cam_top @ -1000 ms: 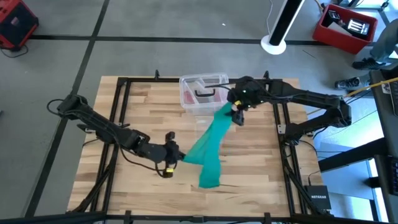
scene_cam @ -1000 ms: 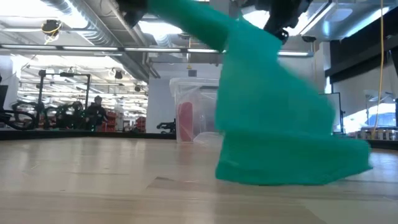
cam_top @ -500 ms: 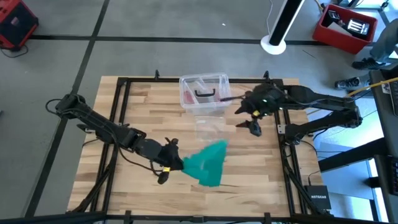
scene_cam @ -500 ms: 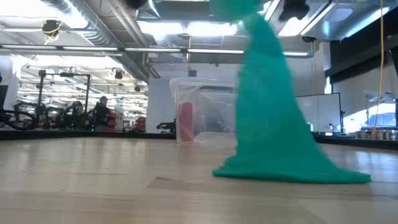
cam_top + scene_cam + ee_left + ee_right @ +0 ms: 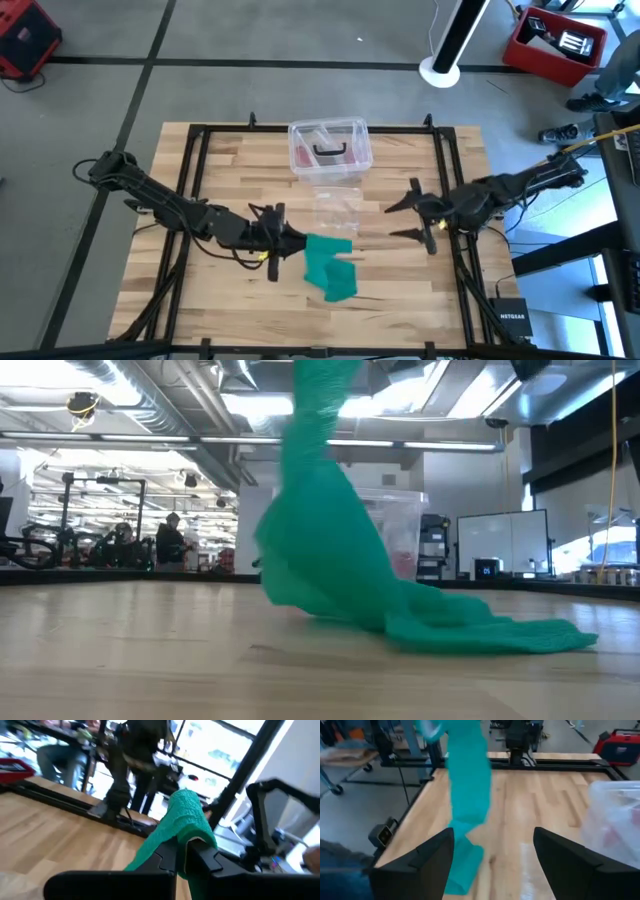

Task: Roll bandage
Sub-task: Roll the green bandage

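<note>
The bandage point(image 5: 328, 268), a teal-green fabric strip, hangs by one end from the left gripper point(image 5: 287, 240) near the middle of the table point(image 5: 215, 165) and drapes down to the wood, its loose end lying crumpled on the near side just right of that gripper. The left gripper's fingers point(image 5: 200, 857) are pressed together, pinching the upper end of the fabric, which bulges out past their tips. The right gripper point(image 5: 420, 222) sits well apart from the bandage, over the right part of the table, with its fingers point(image 5: 570, 865) spread wide and holding nothing. A clear plastic box point(image 5: 329, 150) stands at the far edge of the table.
</note>
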Robot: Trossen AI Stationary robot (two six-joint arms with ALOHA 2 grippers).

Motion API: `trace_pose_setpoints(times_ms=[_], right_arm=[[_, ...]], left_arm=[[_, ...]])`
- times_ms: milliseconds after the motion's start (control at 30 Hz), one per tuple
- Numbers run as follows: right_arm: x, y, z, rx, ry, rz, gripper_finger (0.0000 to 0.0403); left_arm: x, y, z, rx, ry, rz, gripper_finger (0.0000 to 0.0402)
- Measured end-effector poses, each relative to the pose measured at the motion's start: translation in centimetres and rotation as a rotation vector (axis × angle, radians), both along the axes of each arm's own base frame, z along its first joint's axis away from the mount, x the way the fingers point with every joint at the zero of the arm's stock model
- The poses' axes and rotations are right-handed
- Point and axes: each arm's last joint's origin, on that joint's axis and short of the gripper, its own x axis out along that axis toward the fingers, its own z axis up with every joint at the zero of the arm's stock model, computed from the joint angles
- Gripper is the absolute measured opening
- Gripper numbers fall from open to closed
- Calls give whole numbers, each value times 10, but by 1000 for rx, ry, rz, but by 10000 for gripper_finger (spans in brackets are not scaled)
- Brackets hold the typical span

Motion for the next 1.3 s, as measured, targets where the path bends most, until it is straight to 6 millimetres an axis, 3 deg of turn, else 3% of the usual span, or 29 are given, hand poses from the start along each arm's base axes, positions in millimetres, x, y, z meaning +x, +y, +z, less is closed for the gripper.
trace_pose_setpoints(times_ms=[267,433,900,1000,1133,1300], right_arm=[[5,23,-51,76,-34,-12,275],[10,32,-63,51,-76,-86,275],[19,37,-72,3,-50,-101,275],[18,38,-72,-3,-35,-37,273],[10,36,-62,24,-62,41,255],[9,33,-46,38,-179,-27,231]], left_arm=[[3,-1,-2,18,-9,27,11],[3,-1,-1,31,-25,27,11],[5,3,1,50,-45,42,11],[5,3,8,69,-104,43,11],[2,0,15,110,-174,23,11],[3,0,15,111,-173,31,11]])
